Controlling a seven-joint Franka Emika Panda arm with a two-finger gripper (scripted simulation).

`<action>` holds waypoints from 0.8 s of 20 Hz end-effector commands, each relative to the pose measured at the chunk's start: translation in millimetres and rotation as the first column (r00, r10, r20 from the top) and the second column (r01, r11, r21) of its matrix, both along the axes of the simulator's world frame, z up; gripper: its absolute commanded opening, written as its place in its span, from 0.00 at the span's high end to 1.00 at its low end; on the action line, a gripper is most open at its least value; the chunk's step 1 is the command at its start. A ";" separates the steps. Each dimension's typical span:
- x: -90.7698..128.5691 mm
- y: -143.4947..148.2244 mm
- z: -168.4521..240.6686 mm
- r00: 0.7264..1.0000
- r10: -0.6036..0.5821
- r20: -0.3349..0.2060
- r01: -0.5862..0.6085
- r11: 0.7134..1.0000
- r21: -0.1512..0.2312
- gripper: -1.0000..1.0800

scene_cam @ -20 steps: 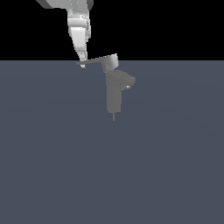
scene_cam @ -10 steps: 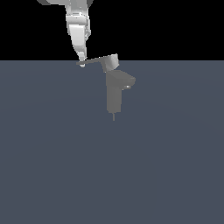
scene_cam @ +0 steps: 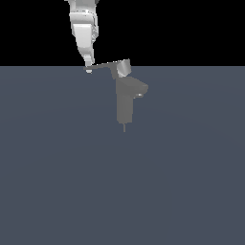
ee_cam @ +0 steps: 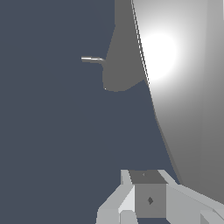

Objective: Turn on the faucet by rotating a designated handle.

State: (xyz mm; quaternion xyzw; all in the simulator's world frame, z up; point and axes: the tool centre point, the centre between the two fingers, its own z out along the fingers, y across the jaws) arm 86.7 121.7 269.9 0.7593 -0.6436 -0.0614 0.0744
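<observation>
Touching handle (scene_cam: 103,65) tip — gripper (scene_cam: 88,70), jaw state unclear.

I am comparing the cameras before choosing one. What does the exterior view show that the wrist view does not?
Only the exterior view shows the whole faucet with its spout, and the tool at the tip of the handle. Only the wrist view shows the handle blade close up, as a broad bright surface. Both show the faucet body, the handle and the dark floor.
</observation>
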 end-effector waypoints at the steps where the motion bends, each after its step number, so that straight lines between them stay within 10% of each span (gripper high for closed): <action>1: -7.1 -2.8 1.8 1.000 -0.003 -0.004 0.003 1.000 -0.002 1.00; 16: -43.3 -7.1 9.1 1.000 -0.003 -0.004 0.003 1.000 -0.002 1.00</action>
